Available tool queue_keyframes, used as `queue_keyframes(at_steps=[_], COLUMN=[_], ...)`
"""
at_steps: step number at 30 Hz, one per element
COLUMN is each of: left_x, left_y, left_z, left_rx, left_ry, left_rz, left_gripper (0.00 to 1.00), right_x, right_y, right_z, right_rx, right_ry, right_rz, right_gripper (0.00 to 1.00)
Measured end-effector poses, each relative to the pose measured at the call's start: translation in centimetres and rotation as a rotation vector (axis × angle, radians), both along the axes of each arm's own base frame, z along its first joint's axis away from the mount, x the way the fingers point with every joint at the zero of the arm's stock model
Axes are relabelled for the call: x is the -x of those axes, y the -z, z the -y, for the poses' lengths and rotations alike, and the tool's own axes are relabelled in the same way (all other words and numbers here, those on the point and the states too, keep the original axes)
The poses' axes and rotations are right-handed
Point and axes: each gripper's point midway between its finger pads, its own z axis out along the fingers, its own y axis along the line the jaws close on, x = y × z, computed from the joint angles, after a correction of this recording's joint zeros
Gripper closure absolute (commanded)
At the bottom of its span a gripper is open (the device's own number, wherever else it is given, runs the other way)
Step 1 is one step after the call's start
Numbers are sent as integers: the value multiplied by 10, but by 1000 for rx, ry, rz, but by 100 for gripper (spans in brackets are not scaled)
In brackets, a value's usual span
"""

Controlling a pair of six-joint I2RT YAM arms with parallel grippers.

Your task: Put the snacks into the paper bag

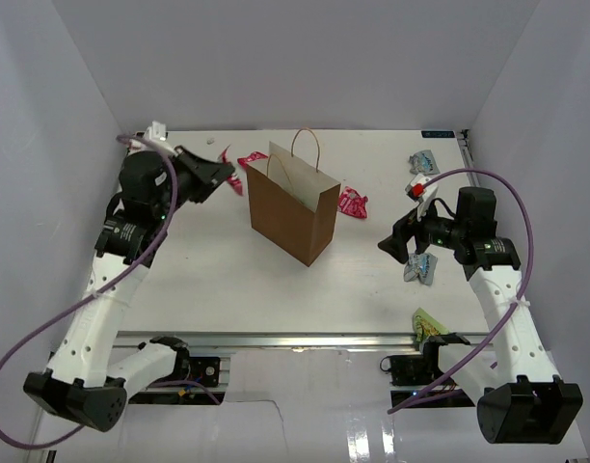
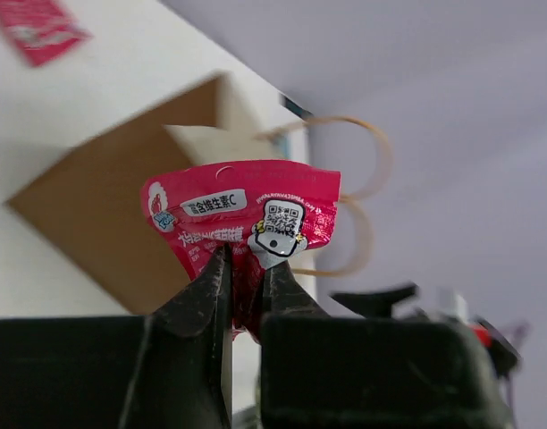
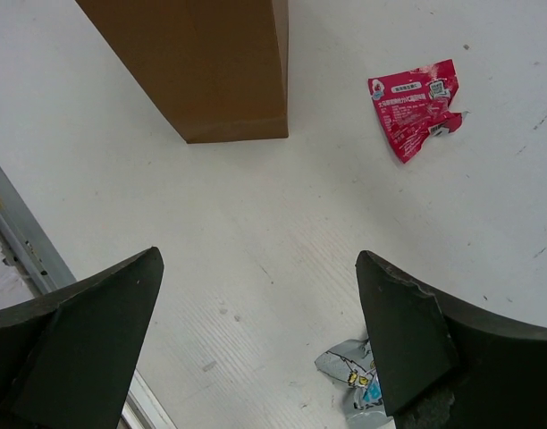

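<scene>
The left gripper [image 2: 245, 268] pinches a pink-red packet [image 2: 242, 210] just left of the upright, open paper bag [image 1: 293, 217]. The right gripper [image 3: 256, 295] gapes wide, holding nothing, right of the bag. The bag's contents cannot be told.

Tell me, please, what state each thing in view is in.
paper bag: upright, mouth open.
left gripper: shut on held pink snack.
right gripper: open, empty.
pink snack beside bag: lying on the table.
silver snack: crumpled, lying by right gripper.
yellow-green snack: lying on the table.
</scene>
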Motion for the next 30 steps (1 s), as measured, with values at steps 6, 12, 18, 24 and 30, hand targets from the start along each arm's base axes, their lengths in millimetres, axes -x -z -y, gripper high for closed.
queue_keyframes(at_steps=[6, 12, 18, 24, 30], left_x=[11, -9, -42, -51, -46], left_y=[-119, -123, -71, -39, -31], left_z=[122, 185, 198, 176, 162], left_rx=[81, 71, 13, -36, -47], left_ry=[299, 321, 199, 59, 8], left_rz=[242, 234, 91, -10, -51], left_gripper=[100, 100, 100, 100, 71], right_x=[-1, 3, 6, 6, 5], right_y=[1, 4, 3, 0, 2], right_z=[1, 2, 4, 7, 7], right_rx=[-3, -3, 0, 3, 5], right_ry=[6, 10, 21, 32, 35], right_rz=[-7, -6, 8, 20, 16], right_gripper=[5, 5, 5, 6, 5])
